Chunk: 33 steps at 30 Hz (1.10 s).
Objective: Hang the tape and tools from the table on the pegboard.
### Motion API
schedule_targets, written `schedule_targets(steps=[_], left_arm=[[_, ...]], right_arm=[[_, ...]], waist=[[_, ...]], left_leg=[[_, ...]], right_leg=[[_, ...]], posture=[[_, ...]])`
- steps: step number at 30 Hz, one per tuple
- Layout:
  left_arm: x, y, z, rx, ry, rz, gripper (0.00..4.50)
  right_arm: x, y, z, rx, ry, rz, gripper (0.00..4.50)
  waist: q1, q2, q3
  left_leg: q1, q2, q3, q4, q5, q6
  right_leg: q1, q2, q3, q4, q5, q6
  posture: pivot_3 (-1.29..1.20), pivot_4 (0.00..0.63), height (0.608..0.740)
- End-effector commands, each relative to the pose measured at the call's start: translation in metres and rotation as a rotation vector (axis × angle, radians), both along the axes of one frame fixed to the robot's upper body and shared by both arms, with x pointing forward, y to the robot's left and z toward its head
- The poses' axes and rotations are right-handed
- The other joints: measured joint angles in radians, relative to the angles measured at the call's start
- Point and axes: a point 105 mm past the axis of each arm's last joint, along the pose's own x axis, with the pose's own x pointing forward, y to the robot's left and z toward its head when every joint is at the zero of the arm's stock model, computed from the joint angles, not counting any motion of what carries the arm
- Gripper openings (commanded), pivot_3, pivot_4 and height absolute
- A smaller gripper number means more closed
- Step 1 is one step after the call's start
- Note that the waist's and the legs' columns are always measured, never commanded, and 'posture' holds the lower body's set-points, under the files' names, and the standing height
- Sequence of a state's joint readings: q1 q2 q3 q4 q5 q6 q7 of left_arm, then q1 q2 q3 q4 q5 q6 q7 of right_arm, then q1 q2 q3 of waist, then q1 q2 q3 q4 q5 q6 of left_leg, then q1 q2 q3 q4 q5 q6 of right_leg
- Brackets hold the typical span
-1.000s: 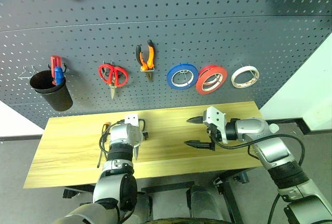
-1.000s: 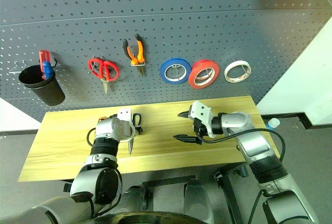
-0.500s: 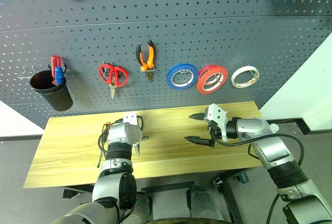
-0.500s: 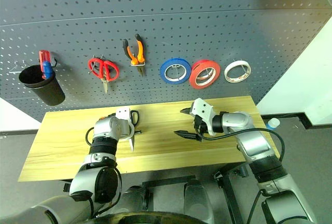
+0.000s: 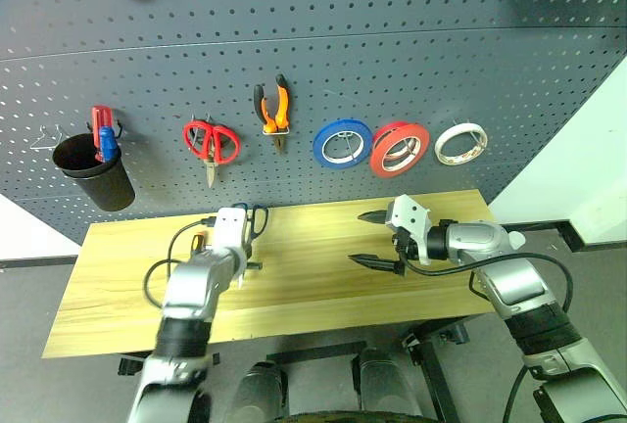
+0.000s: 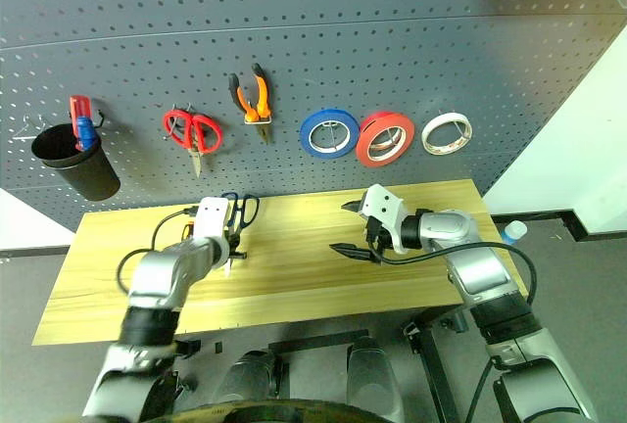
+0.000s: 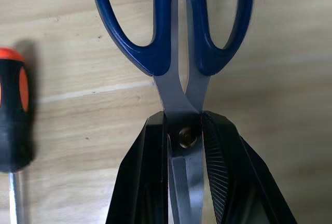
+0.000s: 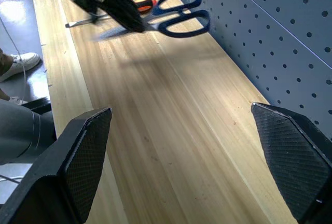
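Blue-handled scissors (image 7: 179, 37) gripped at the pivot, just above the tabletop (image 5: 313, 286).

Best to lift them level, handle loops leading, toward a free hook on the pegboard (image 5: 392, 41), clear of the screwdriver (image 7: 14, 115) lying beside them. The left gripper (image 7: 188, 146) has its jaws clamped on the blades; the right gripper (image 5: 372, 239) waits with jaws spread wide, holding nothing.
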<state>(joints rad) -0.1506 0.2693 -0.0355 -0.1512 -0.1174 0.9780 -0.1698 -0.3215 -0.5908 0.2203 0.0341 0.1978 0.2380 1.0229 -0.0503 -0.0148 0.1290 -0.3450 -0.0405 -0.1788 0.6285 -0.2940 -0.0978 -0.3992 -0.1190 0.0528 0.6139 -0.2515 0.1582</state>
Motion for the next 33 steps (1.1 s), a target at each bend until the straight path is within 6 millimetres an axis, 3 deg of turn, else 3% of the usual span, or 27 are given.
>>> schedule_targets(steps=[1,8,11,16,21,26,33], left_arm=[[-0.009,-0.009,0.026,0.010,-0.190,-0.186,0.65],[-0.034,0.012,0.051,-0.182,-0.448,-0.224,0.65],[-0.034,0.020,0.044,-0.174,-0.458,-0.203,0.65],[-0.025,0.011,0.055,-0.238,-0.551,-0.208,0.65],[-0.031,0.008,0.060,-0.264,-0.604,-0.238,0.65],[-0.037,0.023,0.069,-0.295,-0.665,-0.206,0.65],[-0.052,0.041,0.098,-0.364,-0.753,-0.184,0.65]], right_arm=[[0.004,0.000,0.009,0.012,-0.047,0.003,4.50],[0.006,0.001,0.006,-0.014,-0.067,0.017,4.50],[0.007,0.002,0.006,-0.013,-0.069,0.022,4.50],[0.007,0.006,0.006,-0.010,-0.075,0.029,4.50],[0.009,0.004,0.009,-0.022,-0.109,0.023,4.50],[0.006,0.002,0.012,-0.020,-0.132,0.050,4.50],[0.007,-0.002,0.010,-0.021,-0.115,0.051,4.50]], waist=[[0.006,0.001,0.001],[0.013,0.001,0.001],[0.014,0.002,0.001],[0.011,0.002,0.001],[0.007,0.002,0.000],[0.007,0.002,0.000],[0.007,0.002,0.000]], left_leg=[[0.000,0.000,0.000,0.000,0.000,0.000],[-0.001,0.001,0.001,0.001,-0.001,0.001],[-0.001,0.001,0.001,0.002,-0.001,0.001],[0.000,0.001,0.002,0.002,-0.001,0.001],[0.000,0.001,0.002,0.002,-0.001,0.001],[0.000,0.001,0.002,0.002,-0.001,0.001],[0.000,0.001,0.002,0.002,-0.001,0.001]], right_leg=[[0.000,0.000,0.000,0.000,0.000,0.000],[0.000,0.000,0.000,0.000,0.000,-0.002],[0.001,0.000,0.000,0.000,0.001,-0.003],[0.001,0.000,0.000,-0.001,0.001,-0.002],[0.001,0.000,0.000,-0.001,0.001,-0.002],[0.001,0.000,0.000,-0.001,0.001,-0.002],[0.001,0.000,0.001,-0.001,0.001,-0.002]], posture=[[-0.08,0.091,0.738],[-0.06,0.081,0.738],[-0.06,0.077,0.738],[-0.06,0.071,0.738],[-0.07,0.068,0.738],[-0.07,0.068,0.738],[-0.05,0.065,0.738]])
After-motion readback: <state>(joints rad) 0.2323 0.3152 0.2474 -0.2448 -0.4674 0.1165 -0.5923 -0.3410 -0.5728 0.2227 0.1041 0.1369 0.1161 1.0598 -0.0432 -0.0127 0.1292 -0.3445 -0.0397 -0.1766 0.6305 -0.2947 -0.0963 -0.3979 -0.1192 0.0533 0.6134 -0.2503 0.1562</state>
